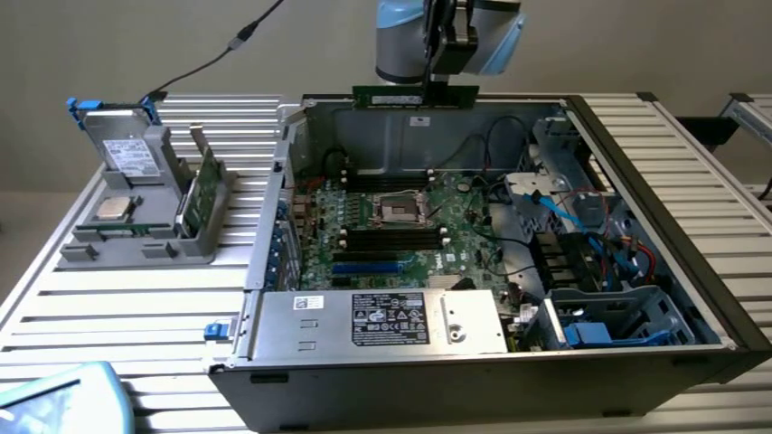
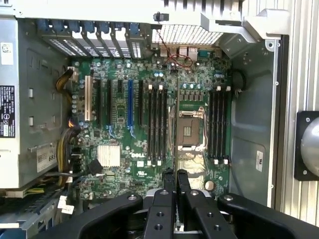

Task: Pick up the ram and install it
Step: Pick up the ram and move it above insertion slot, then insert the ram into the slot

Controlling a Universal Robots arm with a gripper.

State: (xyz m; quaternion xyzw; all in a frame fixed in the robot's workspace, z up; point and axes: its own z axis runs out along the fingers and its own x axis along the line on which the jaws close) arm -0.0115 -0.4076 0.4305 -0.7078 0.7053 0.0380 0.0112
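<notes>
Your fingers (image 2: 164,201), nearly closed, pinch the long dark green circuit-board ram (image 1: 414,95), level above the open black computer case (image 1: 483,389), presumably to match its black memory slots (image 2: 157,124).

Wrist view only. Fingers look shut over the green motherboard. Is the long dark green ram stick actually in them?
Observer: Yes. Exterior view: the gripper is shut on the long, thin dark green ram stick, held level by its upper edge.
Operator: Down near the slots?
Observer: No. It hangs high above the open grey metal computer case, clear of the long black plastic memory slots.
Operator: Anything outside the case?
Observer: A grey plastic holder on the exterior view's left carries a square silver processor chip and another green board on edge.
</notes>
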